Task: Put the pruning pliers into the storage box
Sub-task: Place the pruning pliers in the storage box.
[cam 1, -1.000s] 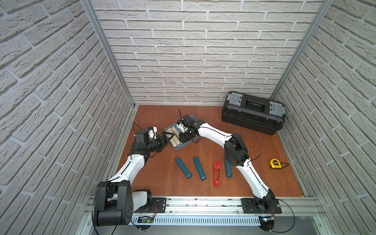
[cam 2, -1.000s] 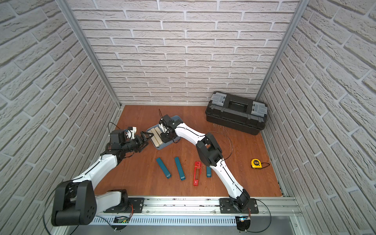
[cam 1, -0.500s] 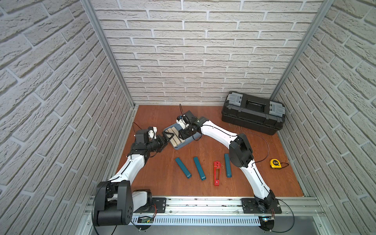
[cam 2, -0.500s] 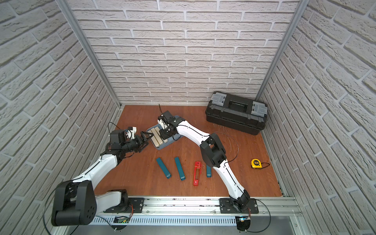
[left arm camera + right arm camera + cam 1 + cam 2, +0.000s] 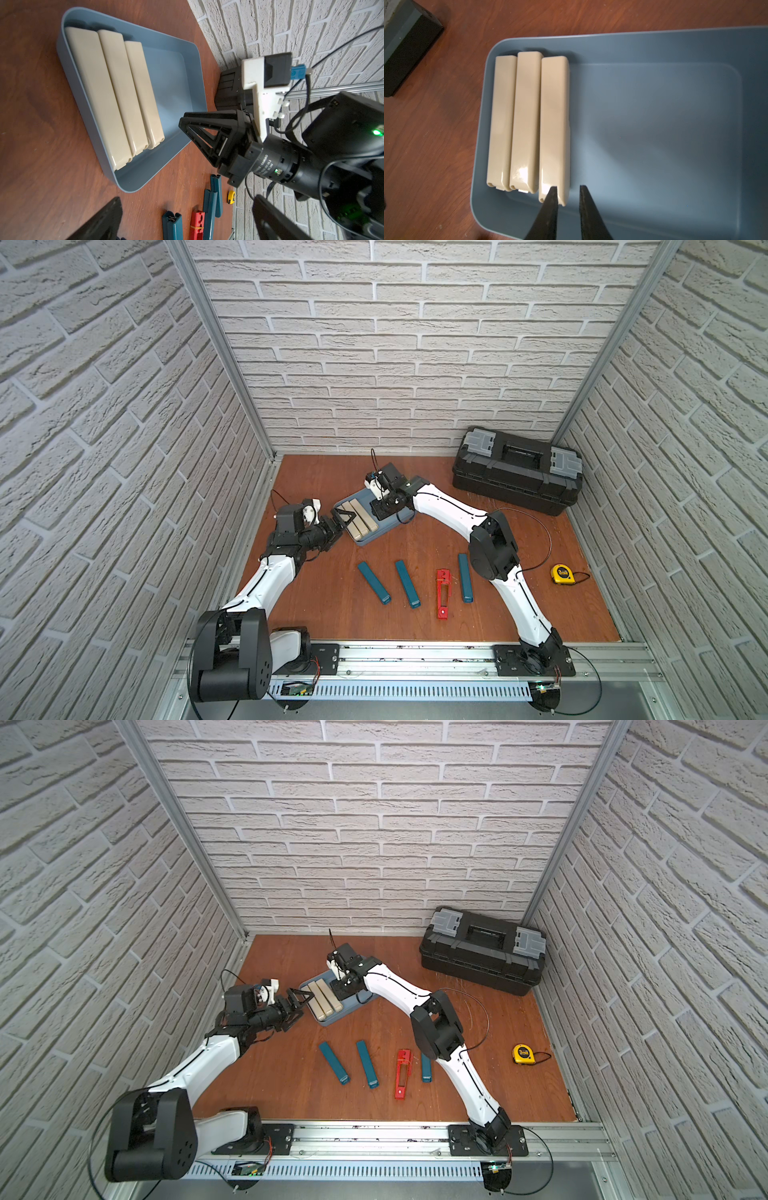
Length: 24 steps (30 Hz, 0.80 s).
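Top views, box: storage box (image 5: pixel 380 534) on tabletop (image 5: pixel 332 614); three beige pliers (image 5: pixel 360 519) lie side by side inside it.
Top views, not yet in: three teal pliers (image 5: pixel 373 583) and red pliers (image 5: pixel 443 575) lie flat on tabletop, well apart from box.
Top views, arms: right arm (image 5: pixel 444 512) stretched out over box, wrist tipped down; left arm (image 5: pixel 270 580) low, aimed at box's side.
Left wrist, left jaws: wide, empty, just beside box.
Right wrist, right jaws: narrow gap, nothing between, tips over end of nearest beige pliers.
Handling: probably light, stiff, smooth plastic, likely slippery; best pinched across narrow width at mid-length.
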Each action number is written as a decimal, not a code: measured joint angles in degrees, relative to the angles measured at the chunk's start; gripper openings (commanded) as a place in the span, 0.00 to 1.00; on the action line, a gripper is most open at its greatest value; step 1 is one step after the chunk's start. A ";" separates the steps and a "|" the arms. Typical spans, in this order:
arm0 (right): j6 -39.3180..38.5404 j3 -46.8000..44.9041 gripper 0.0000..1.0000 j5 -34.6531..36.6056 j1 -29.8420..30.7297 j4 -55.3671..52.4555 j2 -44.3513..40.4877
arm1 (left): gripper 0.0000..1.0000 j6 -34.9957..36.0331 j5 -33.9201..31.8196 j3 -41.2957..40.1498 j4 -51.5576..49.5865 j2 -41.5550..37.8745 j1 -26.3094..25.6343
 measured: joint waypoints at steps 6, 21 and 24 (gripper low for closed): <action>0.00 1.36 0.19 0.44 -0.72 0.24 3.52 | 0.98 0.00 0.00 0.00 -0.02 -0.02 0.00; 0.81 1.84 0.20 -2.40 -0.61 0.39 6.75 | 0.98 0.00 -0.02 0.00 0.02 0.00 0.00; 1.20 2.19 0.20 -3.17 -0.59 0.74 6.97 | 0.98 0.00 -0.02 0.00 0.02 0.00 0.00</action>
